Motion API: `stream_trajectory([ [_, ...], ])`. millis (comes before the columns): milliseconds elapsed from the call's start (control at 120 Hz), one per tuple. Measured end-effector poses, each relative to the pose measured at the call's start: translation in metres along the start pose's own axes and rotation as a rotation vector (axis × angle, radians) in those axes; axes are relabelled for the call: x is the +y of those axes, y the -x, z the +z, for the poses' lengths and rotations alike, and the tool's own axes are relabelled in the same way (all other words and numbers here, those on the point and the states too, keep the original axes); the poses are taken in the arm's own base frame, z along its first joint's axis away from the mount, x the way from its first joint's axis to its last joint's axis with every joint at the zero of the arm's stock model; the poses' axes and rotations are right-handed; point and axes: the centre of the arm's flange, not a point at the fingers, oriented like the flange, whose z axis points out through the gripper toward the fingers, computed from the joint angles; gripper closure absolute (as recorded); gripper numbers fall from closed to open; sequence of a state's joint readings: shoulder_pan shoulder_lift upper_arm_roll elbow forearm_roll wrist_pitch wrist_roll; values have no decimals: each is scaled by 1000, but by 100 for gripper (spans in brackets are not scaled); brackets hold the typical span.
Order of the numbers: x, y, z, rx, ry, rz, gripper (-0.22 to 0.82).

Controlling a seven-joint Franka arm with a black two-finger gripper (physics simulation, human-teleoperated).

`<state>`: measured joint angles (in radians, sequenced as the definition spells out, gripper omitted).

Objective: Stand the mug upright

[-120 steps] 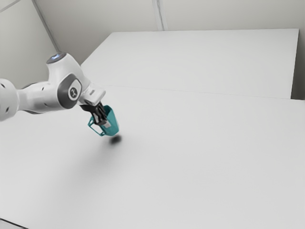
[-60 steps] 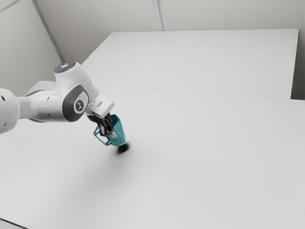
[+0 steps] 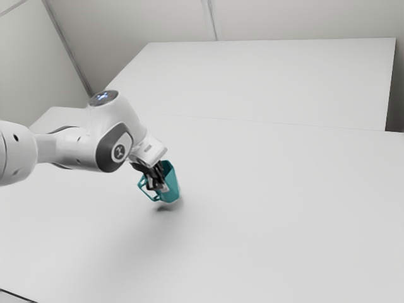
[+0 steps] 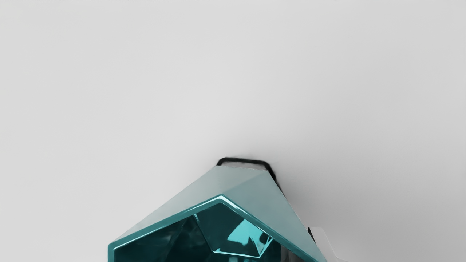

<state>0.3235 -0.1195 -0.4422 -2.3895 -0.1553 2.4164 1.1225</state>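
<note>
In the exterior view, the arm (image 3: 69,148) comes in from the exterior view's left and reaches out over the white table (image 3: 271,208). Its black jaws (image 3: 163,186) point down toward the table and are closed on the teal mug (image 3: 172,183). How wide a gap there is between the fingertips I cannot tell. The mug is in the exterior view's left half, well apart from the table's far edge and from the far corner at the exterior view's right. Its mouth is up and its base down; it is near to upright, and I cannot tell whether a slight lean is left. The handle (image 3: 148,195) faces the exterior view's left. A dark shadow (image 3: 164,208) lies just by the base, which is low over the table or on it; which of the two I cannot tell.

In the wrist view, the mug's many-sided rim (image 4: 220,198) is nearest the camera, with the mouth open toward it and the dark, shiny inside in sight. The walls narrow toward the base, where a black band (image 4: 243,159) runs along the far end against the pale table. One pale finger (image 4: 322,238) stands outside the mug, close by its wall.
</note>
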Motion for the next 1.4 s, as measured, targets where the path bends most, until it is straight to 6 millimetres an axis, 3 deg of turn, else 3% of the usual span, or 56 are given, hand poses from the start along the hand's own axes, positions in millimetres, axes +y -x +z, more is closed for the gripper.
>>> stream_trajectory([
  [383, 7, 2, 17, -3, 13, -16, 78],
  [750, 17, 3, 22, -11, 15, -22, 78],
  [933, 18, 3, 23, -13, 21, -22, 40],
  [1042, 18, 3, 20, -14, 16, -23, 24],
  [1200, 23, -4, -3, -17, -23, -9, 11],
  [1400, 27, -3, -35, -36, -50, -20, 4],
])
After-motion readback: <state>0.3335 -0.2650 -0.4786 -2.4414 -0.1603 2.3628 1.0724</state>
